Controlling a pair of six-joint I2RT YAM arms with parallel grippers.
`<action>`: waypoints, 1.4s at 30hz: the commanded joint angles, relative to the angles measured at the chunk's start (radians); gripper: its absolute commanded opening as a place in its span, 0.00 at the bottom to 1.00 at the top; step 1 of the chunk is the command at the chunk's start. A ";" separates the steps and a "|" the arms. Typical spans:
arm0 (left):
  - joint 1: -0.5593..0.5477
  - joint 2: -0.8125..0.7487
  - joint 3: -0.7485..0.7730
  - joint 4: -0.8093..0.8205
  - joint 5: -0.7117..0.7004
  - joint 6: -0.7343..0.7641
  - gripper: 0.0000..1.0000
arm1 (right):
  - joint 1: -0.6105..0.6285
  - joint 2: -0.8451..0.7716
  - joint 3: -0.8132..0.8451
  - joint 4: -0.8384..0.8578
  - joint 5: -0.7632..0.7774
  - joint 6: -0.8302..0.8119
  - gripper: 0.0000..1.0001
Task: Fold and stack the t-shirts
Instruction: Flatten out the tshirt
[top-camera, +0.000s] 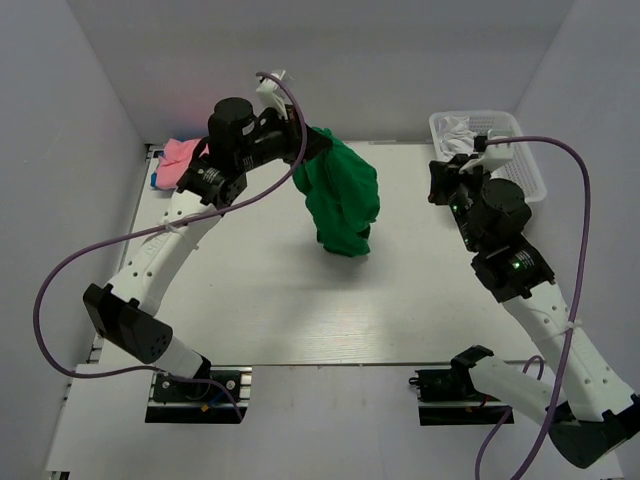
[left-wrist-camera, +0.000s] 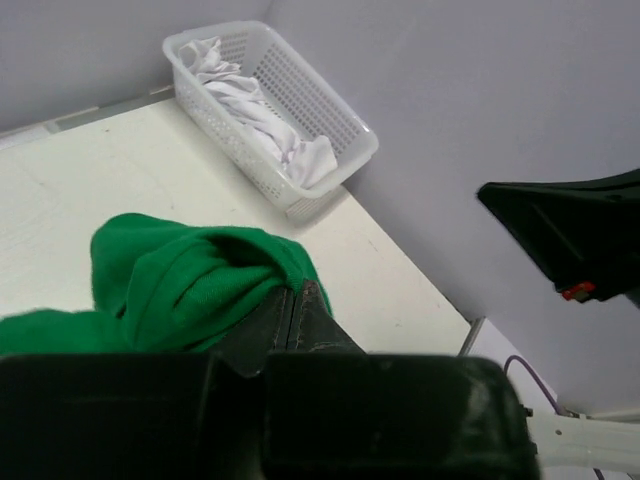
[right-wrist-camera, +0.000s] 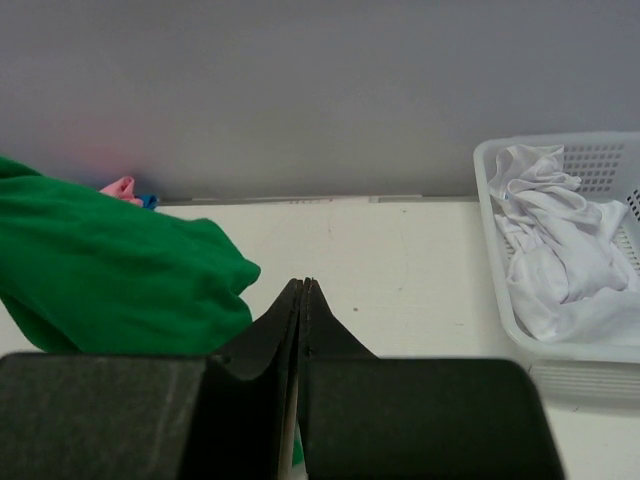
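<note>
The bright green t-shirt (top-camera: 340, 200) hangs bunched from my left gripper (top-camera: 303, 140), which is raised over the far middle of the table. In the left wrist view the left gripper (left-wrist-camera: 295, 292) is shut on a fold of the green t-shirt (left-wrist-camera: 180, 280). My right gripper (top-camera: 440, 182) is at the right, apart from the shirt, and its jaws are pressed together on nothing (right-wrist-camera: 303, 286). The green t-shirt (right-wrist-camera: 110, 270) lies to its left. A pink t-shirt (top-camera: 180, 153) and a blue one (top-camera: 157, 182) lie at the far left corner. A white t-shirt (top-camera: 458, 130) lies in the basket.
The white mesh basket (top-camera: 530, 170) stands at the far right corner by the wall; it also shows in the left wrist view (left-wrist-camera: 360, 150) and the right wrist view (right-wrist-camera: 492, 250). Grey walls close in the table at the back and on both sides.
</note>
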 joint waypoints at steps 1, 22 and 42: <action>-0.009 -0.041 0.085 0.056 0.069 -0.008 0.00 | -0.002 0.010 -0.006 0.025 0.026 0.001 0.00; -0.009 -0.135 0.196 0.097 0.310 0.024 0.00 | -0.002 -0.051 -0.069 0.026 0.038 -0.002 0.00; 0.000 0.421 0.095 -0.253 -0.157 -0.023 1.00 | -0.003 0.108 -0.129 -0.110 -0.100 0.062 0.00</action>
